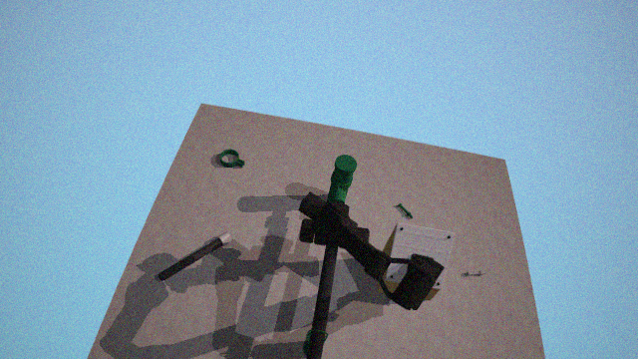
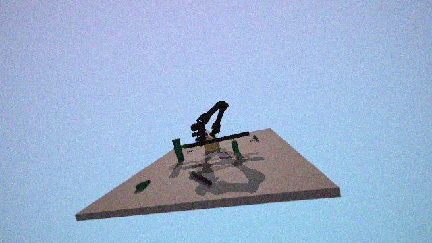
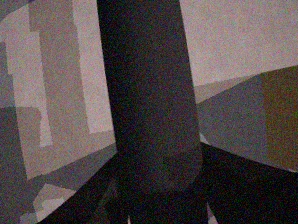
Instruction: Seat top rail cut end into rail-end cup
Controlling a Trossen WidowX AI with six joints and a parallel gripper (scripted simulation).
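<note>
The dark top rail [image 1: 323,289] runs from the green loop cap [image 1: 308,337] at the near edge towards the big green post [image 1: 342,182]. In the side view the rail [image 2: 217,139] lies nearly level, and its left end meets the green rail-end cup [image 2: 184,146] high on the big post [image 2: 177,150]. I cannot tell how deep the end sits in the cup. My gripper [image 1: 326,228] is shut on the rail close to the post and hides the rail's end from above. It also shows in the side view [image 2: 201,140]. In the wrist view the rail [image 3: 147,90] fills the middle, between my fingers.
A spare green band [image 1: 230,159] lies at the far left of the board. A short dark pipe piece [image 1: 193,257] lies at the left. A green bolt [image 1: 404,210] and a small dark bolt [image 1: 471,273] lie at the right, near the arm's white base plate [image 1: 423,242].
</note>
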